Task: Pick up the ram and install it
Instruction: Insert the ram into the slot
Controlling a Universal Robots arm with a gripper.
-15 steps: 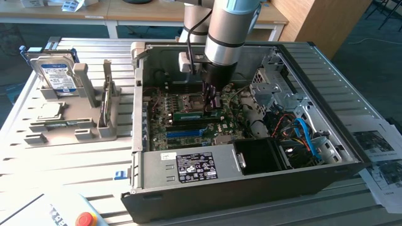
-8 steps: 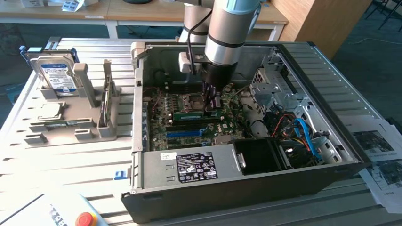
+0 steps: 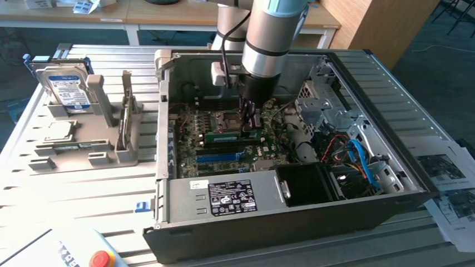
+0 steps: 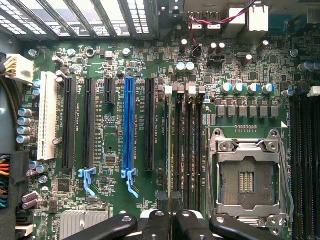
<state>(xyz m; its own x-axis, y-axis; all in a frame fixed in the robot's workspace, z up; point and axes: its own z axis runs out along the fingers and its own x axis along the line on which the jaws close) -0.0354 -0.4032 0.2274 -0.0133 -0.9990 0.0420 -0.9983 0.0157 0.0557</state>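
Pincer [image 3: 251, 119] down inside the open computer case [image 3: 222, 236], jaws all but closed and pinching the top edge of the ram [image 3: 222, 134], that green strip standing on edge over the motherboard [image 3: 194, 143], right beside the processor socket [image 3: 228, 118]! Sweeping from the exterior view's left: a silver hard drive [image 3: 67, 89] upright in the grey holder [image 3: 74, 157] on the slatted surface [image 3: 97, 194], then the case with the ram near its middle, then blue cables [image 3: 364, 161], and printed sheets [image 3: 453, 183] at the exterior view's right. From the wrist, the pincer [image 4: 172, 217] hangs over the black memory slots [image 4: 187, 150], between the long blue slot [image 4: 129, 125] and the socket.
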